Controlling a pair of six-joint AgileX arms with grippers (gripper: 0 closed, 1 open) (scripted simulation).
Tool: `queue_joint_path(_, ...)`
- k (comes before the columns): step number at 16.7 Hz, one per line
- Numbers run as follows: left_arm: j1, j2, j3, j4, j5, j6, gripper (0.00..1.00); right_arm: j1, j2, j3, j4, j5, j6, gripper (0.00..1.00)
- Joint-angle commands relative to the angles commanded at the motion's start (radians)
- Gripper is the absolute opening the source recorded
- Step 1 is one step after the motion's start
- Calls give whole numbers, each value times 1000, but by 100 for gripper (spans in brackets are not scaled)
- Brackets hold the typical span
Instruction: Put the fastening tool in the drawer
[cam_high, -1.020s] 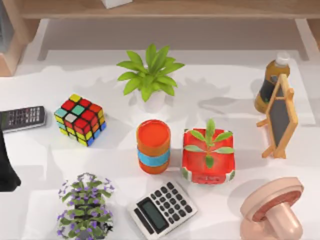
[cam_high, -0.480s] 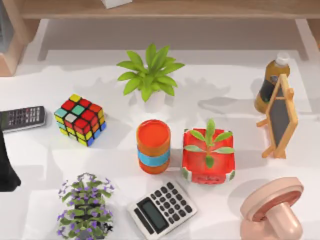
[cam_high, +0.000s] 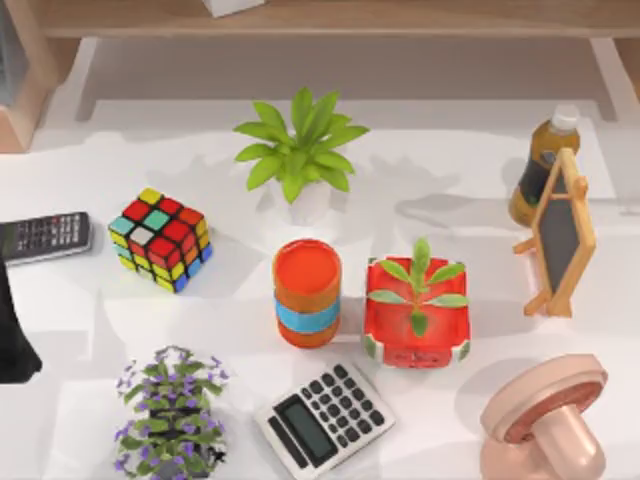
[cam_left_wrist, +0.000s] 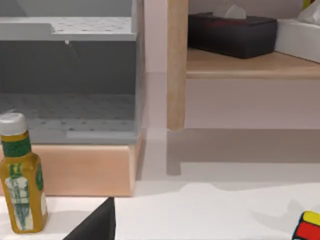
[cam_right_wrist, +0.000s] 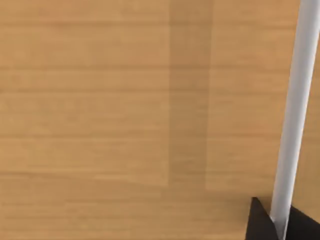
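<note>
Left gripper (cam_left_wrist: 95, 227) low by table's left edge, facing grey drawer (cam_left_wrist: 67, 85) and bottle (cam_left_wrist: 20, 175) — grip impossible to tell. Right gripper (cam_right_wrist: 277, 227) over wood — fingers around a grey metal bar.

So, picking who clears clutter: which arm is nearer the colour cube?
Left. The left arm sits at the left edge of the table, beside the colour cube; the right claw faces a wood panel, apparently off the table.

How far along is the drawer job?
Done: nothing evident; the grey drawer unit looks bare where visible. In hand: grey metal bar between the right gripper's fingers; left gripper sits at the table's left edge facing it, right gripper faces a wooden panel. Left: pick up the fastening tool and put it in.
</note>
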Motion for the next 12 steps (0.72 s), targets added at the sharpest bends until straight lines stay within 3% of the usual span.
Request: queue_joint_path(12, 0, 0, 0, 0, 0, 0, 100, 86, 105, 249, -145, 87, -1, 0)
